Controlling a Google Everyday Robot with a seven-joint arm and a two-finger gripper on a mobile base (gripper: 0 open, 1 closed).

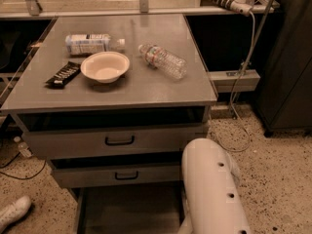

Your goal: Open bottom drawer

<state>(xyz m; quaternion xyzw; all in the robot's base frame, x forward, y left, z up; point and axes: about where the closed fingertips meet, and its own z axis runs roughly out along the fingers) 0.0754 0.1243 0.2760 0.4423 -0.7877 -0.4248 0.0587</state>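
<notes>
The grey metal cabinet (122, 89) has three drawers. The top drawer front (73, 143) and the middle drawer front (87, 175) each carry a black loop handle and stand slightly out. The bottom drawer shows as a wide flat grey tray (129, 208) pulled out towards me at the lower edge; its front and handle are below the picture. My white arm (212, 184) reaches down at the tray's right side. The gripper is out of view below the lower edge.
On the cabinet top lie a cream bowl (105, 66), a clear water bottle (163, 61), a white bottle on its side (90, 43) and a dark snack bar (63, 74). Cables (243, 82) hang at the right. A white shoe (13, 212) is at the lower left.
</notes>
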